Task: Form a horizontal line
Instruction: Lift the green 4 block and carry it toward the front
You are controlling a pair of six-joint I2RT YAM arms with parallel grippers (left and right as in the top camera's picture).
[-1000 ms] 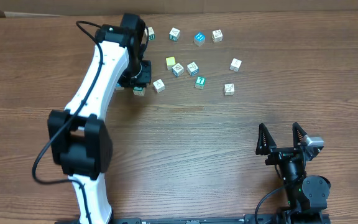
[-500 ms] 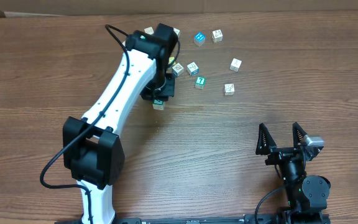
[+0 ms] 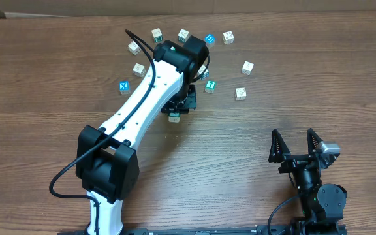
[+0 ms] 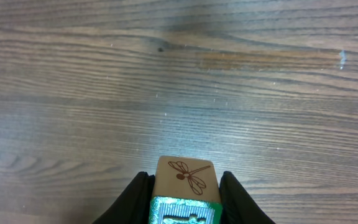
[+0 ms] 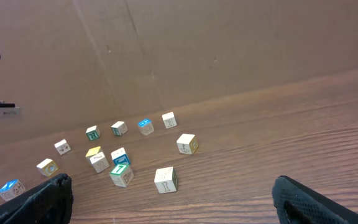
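My left gripper [image 3: 175, 115] is shut on a small wooden cube [image 4: 185, 182] with a dragonfly drawing on one side and a shiny green face; its black fingers [image 4: 139, 194] press both sides. It holds the cube over bare wood just in front of the scattered cubes. A teal cube marked 7 [image 3: 209, 85] lies to its right, with white-faced cubes [image 3: 240, 93] beyond. The cubes lie scattered, and no horizontal line is in view. My right gripper [image 3: 296, 146] stands open near the front right, holding nothing, with the 7 cube [image 5: 121, 173] far ahead of it.
A blue cube marked X [image 3: 124, 86] and a pale cube [image 3: 139, 69] lie left of the arm. More cubes [image 3: 183, 34] sit along the back, near a cardboard wall [image 5: 185, 50]. A pale-yellow cube [image 5: 93, 151] shows in the right wrist view.
My left arm has swung right and toward the front with the green-faced cube, from the cluster's left side to just below its middle. The right arm has not moved.
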